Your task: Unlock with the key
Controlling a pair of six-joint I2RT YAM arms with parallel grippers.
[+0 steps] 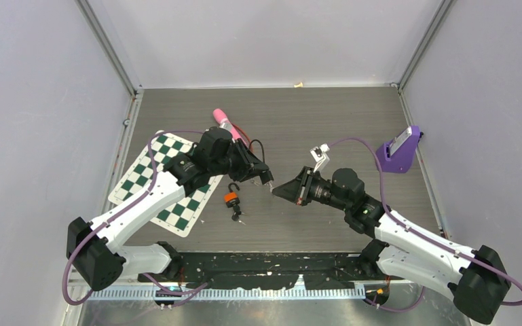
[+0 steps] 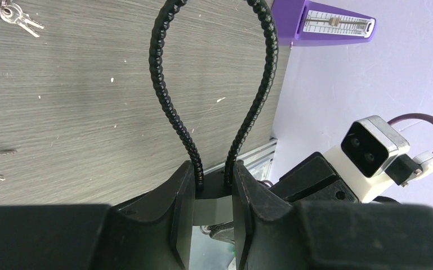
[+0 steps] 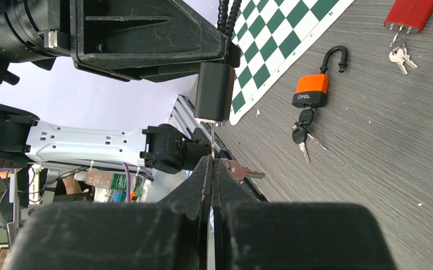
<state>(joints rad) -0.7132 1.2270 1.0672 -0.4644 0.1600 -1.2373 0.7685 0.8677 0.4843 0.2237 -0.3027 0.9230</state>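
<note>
My left gripper is shut on a black lock body and holds it above the table. The lock's ribbed black cable shackle loops away from the fingers in the left wrist view. My right gripper faces it tip to tip and is shut on a thin silver key. The key's blade reaches the lock's end face; how deep it sits I cannot tell. A second key hangs beside the right gripper.
An orange padlock with an open shackle and its keys lie on the table below the grippers. A chessboard mat lies at the left, a pink object behind it. A red lock with keys and a purple device are also present.
</note>
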